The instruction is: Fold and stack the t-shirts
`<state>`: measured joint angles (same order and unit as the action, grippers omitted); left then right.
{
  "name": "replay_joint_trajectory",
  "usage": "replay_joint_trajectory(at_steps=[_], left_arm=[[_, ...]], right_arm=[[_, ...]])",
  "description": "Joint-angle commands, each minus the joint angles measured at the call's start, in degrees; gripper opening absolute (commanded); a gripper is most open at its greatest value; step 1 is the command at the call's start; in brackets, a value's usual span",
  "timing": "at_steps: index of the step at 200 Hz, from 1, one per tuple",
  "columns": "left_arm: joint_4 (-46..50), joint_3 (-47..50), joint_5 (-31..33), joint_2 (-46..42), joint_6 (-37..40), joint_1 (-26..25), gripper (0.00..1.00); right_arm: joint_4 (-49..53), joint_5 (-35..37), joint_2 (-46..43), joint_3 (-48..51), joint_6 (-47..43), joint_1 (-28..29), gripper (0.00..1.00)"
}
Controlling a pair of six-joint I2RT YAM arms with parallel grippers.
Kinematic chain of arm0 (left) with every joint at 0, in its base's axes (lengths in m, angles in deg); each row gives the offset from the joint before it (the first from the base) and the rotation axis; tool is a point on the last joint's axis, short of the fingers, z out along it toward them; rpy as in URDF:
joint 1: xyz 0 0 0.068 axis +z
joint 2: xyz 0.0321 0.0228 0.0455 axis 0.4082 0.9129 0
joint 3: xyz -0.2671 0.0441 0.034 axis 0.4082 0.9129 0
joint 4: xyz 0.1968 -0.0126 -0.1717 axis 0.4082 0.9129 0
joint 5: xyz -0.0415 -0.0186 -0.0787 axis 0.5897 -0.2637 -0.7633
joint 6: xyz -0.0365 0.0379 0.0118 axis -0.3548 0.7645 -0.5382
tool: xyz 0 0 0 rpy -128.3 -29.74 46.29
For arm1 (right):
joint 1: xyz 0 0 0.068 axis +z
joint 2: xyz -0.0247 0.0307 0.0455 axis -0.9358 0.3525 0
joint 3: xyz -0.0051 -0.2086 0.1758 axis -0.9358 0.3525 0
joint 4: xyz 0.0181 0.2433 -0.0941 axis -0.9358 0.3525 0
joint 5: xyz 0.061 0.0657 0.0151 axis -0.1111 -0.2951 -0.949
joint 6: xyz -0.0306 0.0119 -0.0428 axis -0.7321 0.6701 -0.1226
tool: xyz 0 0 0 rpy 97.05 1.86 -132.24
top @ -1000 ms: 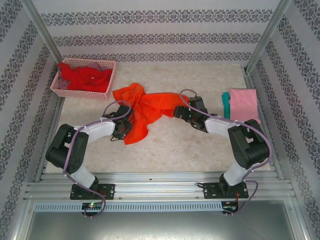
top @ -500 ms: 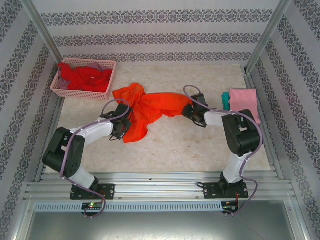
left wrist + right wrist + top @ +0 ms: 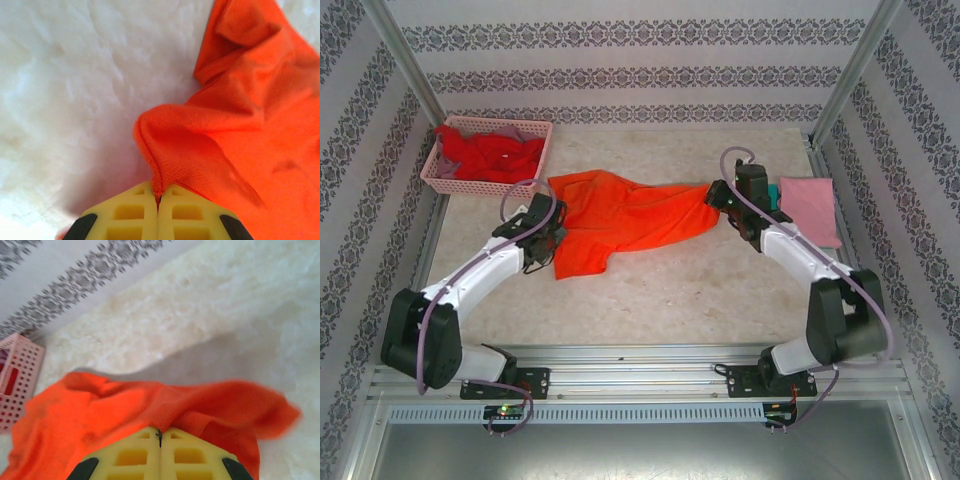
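Grips unfolded orange t-shirt (image 3: 630, 215) with left gripper (image 3: 159, 192) and right gripper (image 3: 160, 432) clenched on opposite edges; leaves pink t-shirt (image 3: 810, 205) folded at 3 o'clock, red t-shirts (image 3: 485, 155) in basket (image 3: 495, 121) at 10 o'clock.

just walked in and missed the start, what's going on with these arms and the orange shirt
Two robot arms hold an orange t-shirt stretched out across the middle of the table. The left gripper is shut on its left edge, the right gripper on its right edge. A folded pink t-shirt lies at the right; red shirts sit in the pink basket at far left.
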<state>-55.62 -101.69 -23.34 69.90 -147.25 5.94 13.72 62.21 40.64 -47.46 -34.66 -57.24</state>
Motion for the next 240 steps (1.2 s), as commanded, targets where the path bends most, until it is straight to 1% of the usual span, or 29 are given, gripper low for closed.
replay_joint_trajectory(at_steps=[1,26,42,80,106,124,129,136,140,143,149,152,158,173,197,212,224,240], left_arm=[[4.0,-0.7,1.2,-2.6,2.8,2.0,0.00],[4.4,-0.6,-0.4,-4.6,4.1,4.1,0.00],[4.4,-0.9,-1.5,-4.2,5.4,4.9,0.00],[3.1,-1.0,-5.6,1.0,7.2,5.1,0.00],[0.9,0.0,-5.0,3.0,7.4,5.2,0.00],[1.0,-0.7,-5.2,4.6,8.4,6.5,0.00],[1.1,-0.8,-5.3,5.0,8.7,7.0,0.00],[1.1,-1.0,-5.4,5.5,9.0,7.7,0.00],[1.0,-1.0,-5.4,5.6,9.2,8.0,0.00],[0.9,-0.9,-5.5,5.7,9.4,8.3,0.00],[1.0,-1.0,-5.5,5.9,9.7,8.8,0.00],[1.0,-0.9,-5.4,5.9,9.8,9.0,0.00],[1.1,-1.0,-5.4,6.1,10.0,9.5,0.00],[1.2,-0.7,-5.1,6.6,10.5,10.5,0.00],[0.9,-0.3,-5.7,7.2,10.6,11.6,0.00],[0.6,-0.4,-6.2,7.5,10.6,11.6,0.00],[0.5,-0.6,-6.4,7.9,10.7,11.6,0.00],[0.6,-0.9,-6.5,8.3,11.0,11.6,0.00]], right_arm=[[3.6,1.6,-3.7,0.5,-2.2,0.1,0.00],[4.8,2.5,-7.1,1.6,-2.5,0.2,0.00],[6.4,3.2,-6.8,1.1,-3.2,0.4,0.00],[7.9,2.0,0.3,-1.5,-3.0,1.1,0.00],[9.2,1.6,5.9,-5.5,-2.6,2.0,0.00],[9.3,1.5,9.4,-8.8,-3.3,2.3,0.00],[9.1,1.1,10.5,-9.8,-4.1,2.3,0.05],[8.9,0.2,11.9,-11.3,-5.3,2.3,0.20],[8.8,-0.5,12.5,-12.1,-6.0,2.3,0.35],[8.7,-1.0,12.9,-12.6,-6.4,2.3,0.44],[8.2,-1.9,13.2,-13.1,-6.9,2.3,0.57],[7.8,-2.1,13.1,-13.1,-7.0,2.2,0.61],[6.7,-2.1,12.4,-12.4,-6.6,2.2,0.66],[3.1,-0.3,9.0,-7.8,-4.2,1.3,0.70],[1.3,4.5,2.2,1.9,1.3,-0.4,0.70],[1.2,6.2,-1.9,7.7,5.4,-0.7,0.68],[0.6,5.8,-3.8,11.6,8.9,-1.1,0.66],[-1.1,2.4,-4.0,14.6,12.3,-1.5,0.62]])
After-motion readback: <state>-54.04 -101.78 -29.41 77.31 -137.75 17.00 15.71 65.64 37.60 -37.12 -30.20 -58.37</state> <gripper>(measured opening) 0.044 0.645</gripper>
